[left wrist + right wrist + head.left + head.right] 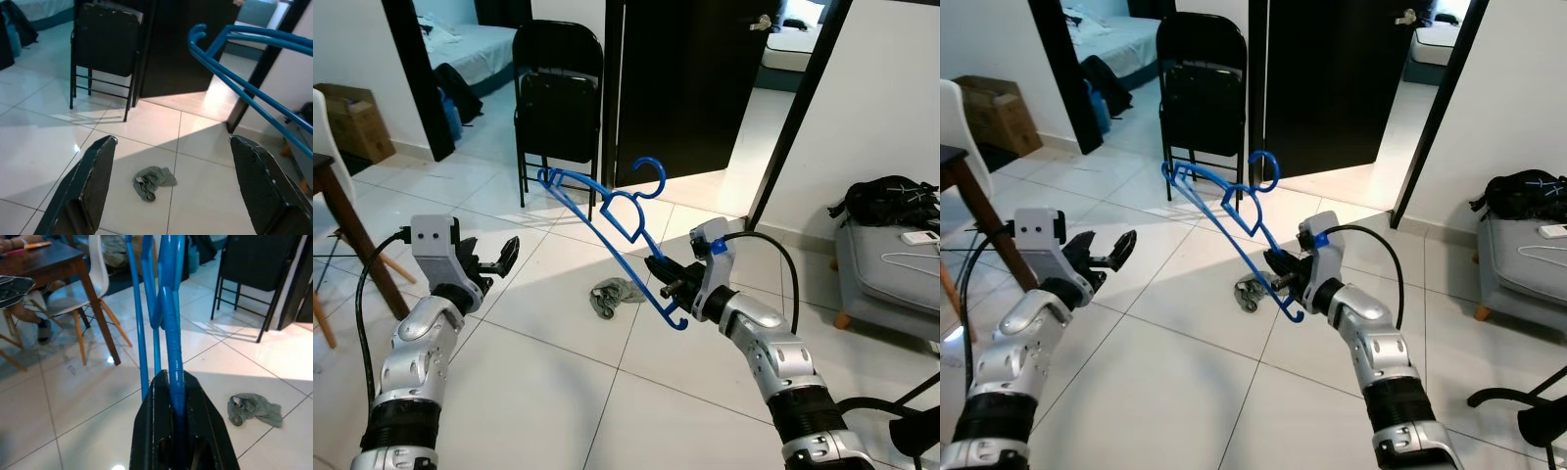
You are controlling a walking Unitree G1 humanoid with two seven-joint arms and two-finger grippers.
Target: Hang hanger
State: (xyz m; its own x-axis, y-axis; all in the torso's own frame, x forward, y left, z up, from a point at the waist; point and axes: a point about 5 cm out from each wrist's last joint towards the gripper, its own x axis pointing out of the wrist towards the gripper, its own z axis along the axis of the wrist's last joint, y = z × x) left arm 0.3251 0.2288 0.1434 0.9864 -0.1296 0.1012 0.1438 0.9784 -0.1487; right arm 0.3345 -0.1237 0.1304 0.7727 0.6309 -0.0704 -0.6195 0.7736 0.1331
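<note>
At the far left stand a wooden table (337,211) and a white chair (333,147), with a cardboard box (352,119) behind them by the wall. The left gripper (506,257) is raised over the tiled floor (558,392), its two black fingers (93,181) spread apart with nothing between them. Further back a black folding chair (558,93) stands before a dark door (690,88). The hanger (607,220) is bright blue plastic, thin-barred, with a curled hook (651,176) at its upper edge; it is held in the air, slanting from near the folding chair down to the right. A crumpled grey-green cloth (615,295) lies on the tiles beneath it. The right gripper (668,279) has its fingers clamped on the hanger's lower end. At the far right a black bag (891,201) rests on a grey seat (891,274).
</note>
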